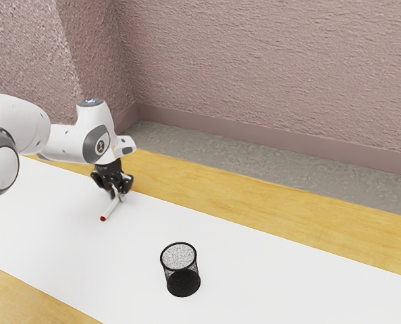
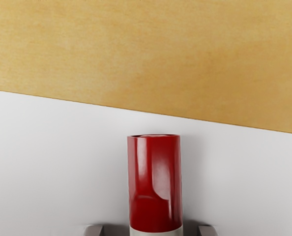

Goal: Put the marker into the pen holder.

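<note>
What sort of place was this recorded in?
Probably a plain indoor room, rendered in simulation; its exact use is unclear. Rough pinkish walls meet a baseboard, and a wooden table stands in front.

Corner of a room, kind unclear
Rough pinkish walls (image 1: 275, 67) and baseboard (image 1: 281, 138) meet mottled gray floor (image 1: 254, 162) beyond the wooden table's (image 1: 254, 194) edge.

The bent arm (image 1: 65, 143) points its hand (image 1: 117, 196) downward, fingers (image 2: 95, 230) parted.
</note>
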{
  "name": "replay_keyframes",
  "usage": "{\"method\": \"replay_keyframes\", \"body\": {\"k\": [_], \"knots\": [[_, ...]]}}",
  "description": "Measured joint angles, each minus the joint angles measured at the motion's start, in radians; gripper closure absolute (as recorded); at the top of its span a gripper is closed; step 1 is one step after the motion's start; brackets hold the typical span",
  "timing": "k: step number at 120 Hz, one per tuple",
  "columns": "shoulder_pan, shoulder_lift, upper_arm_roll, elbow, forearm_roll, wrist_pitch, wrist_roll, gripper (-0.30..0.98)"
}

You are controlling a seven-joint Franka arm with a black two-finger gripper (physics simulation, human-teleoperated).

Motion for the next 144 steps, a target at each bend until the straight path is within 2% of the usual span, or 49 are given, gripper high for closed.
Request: {"method": "replay_keyframes", "body": {"k": [19,46,64,72,85,118,129,144], "knots": [[0.000,-0.001,0.000,0.001,-0.003,-0.001,-0.009,0.68],[0.001,-0.010,0.000,0.003,-0.006,-0.003,-0.020,0.75],[-0.001,-0.063,-0.008,0.009,0.002,-0.024,-0.034,0.77],[-0.015,-0.180,-0.035,-0.043,0.005,-0.042,-0.041,0.78],[-0.098,-0.455,-0.049,-0.278,0.008,-0.061,-0.062,0.78],[-0.450,-0.905,-0.021,-0.694,0.022,-0.035,-0.146,0.79],[-0.538,-1.004,0.007,-0.814,0.027,0.039,-0.172,0.79],[-0.607,-1.036,0.011,-0.859,0.038,0.159,-0.204,0.79]]}}
